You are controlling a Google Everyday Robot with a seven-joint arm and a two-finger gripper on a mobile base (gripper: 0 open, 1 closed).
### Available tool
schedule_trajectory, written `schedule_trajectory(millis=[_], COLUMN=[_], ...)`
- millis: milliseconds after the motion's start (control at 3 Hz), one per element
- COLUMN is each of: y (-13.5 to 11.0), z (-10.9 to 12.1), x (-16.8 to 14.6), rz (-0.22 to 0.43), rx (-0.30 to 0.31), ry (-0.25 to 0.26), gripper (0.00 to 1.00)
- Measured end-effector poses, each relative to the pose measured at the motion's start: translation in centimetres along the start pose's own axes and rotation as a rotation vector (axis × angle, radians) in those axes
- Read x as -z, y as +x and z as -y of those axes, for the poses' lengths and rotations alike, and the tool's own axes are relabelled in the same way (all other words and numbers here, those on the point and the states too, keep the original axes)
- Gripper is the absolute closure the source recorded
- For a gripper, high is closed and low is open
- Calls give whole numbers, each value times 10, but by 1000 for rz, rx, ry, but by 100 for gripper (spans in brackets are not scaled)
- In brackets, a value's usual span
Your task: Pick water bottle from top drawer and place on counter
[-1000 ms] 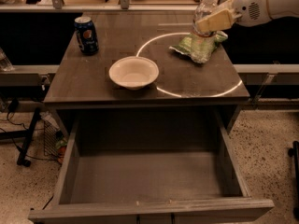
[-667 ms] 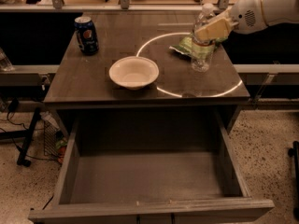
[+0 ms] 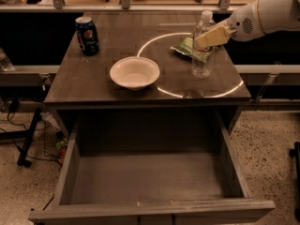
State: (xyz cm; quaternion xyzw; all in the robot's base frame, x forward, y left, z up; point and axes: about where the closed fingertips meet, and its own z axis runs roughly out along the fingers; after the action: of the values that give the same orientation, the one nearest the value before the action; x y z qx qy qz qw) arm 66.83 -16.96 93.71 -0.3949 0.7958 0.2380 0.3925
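Water bottle point(image 3: 202, 62) upright on the counter point(image 3: 112, 50), base inside the bright ring point(image 3: 168, 92), just in front of a crumpled green packet point(image 3: 186, 47) and partly screening it. Gripper point(image 3: 211, 35) opening around the bottle's upper body below the white cap (near finger in plain sight, far one hidden behind the plastic). White arm point(image 3: 272, 13) cut off at the right edge. Top drawer point(image 3: 150, 209) pulled fully out, front panel clipped by the lower border. White bowl point(image 3: 134, 72) and blue soda can point(image 3: 87, 35) to the left. Compared with a second ago: bottle lowered from above the packet to the tabletop; bowl, can and drawer unmoved.
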Motion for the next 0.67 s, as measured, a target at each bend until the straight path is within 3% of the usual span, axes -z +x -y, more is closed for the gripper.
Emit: schedule_trajectory(millis=[667], y=[13], z=[6], x=[4], rz=[11], rx=[-36], ry=[18], gripper=[0])
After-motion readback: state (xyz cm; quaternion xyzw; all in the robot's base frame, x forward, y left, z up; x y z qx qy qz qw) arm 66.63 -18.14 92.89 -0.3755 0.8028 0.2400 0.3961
